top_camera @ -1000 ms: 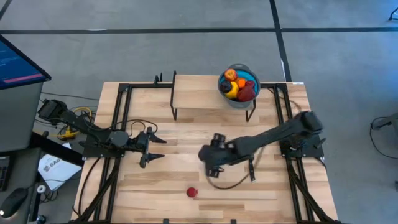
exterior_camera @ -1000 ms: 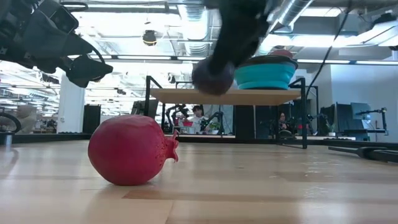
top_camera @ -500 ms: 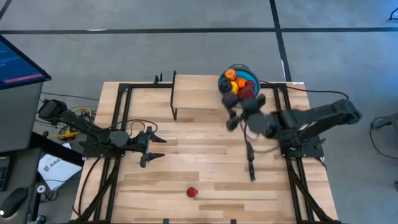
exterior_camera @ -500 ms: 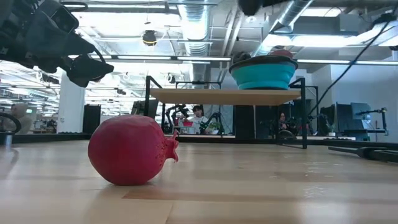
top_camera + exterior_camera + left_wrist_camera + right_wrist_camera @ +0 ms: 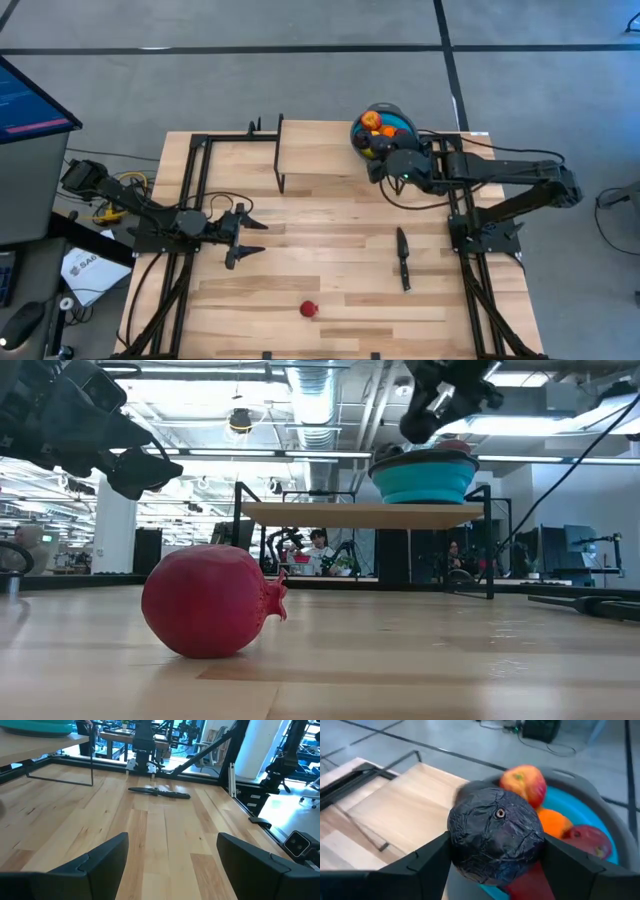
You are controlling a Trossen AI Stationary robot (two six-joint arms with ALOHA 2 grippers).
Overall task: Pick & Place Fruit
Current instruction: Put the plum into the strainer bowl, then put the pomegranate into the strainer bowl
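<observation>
My right gripper (image 5: 378, 158) (image 5: 495, 851) is shut on a dark purple fruit (image 5: 495, 837) (image 5: 418, 426), just over the near-left rim of the blue bowl (image 5: 386, 107) (image 5: 580, 778). The bowl stands on a raised wooden shelf (image 5: 315, 150) at the table's far side and holds a red-yellow fruit (image 5: 522, 782), an orange one (image 5: 554, 822) and a red one (image 5: 585, 840). Another red fruit (image 5: 308, 309) (image 5: 210, 600) rests on the table near its near edge. My left gripper (image 5: 255, 238) (image 5: 172, 840) hovers open over the table's left half. My right gripper pinches the dark purple fruit by its two opposite sides (image 5: 457, 840) between the two fingers (image 5: 425, 865). The arm reaches in from the table's right. The fruit is lifted clear, above the shelf and the bowl's rim.
A slim black knife (image 5: 402, 258) (image 5: 160, 792) lies flat on the table right of centre. Black frame rails (image 5: 190, 200) run along the table's left and right sides. The shelf stands on thin black legs (image 5: 281, 182).
My right gripper, with the dark purple fruit in it, has risen from over the table's middle and swung toward the far right edge, ending over the blue bowl's rim. The red fruit on the table and the knife have stayed where they were.
</observation>
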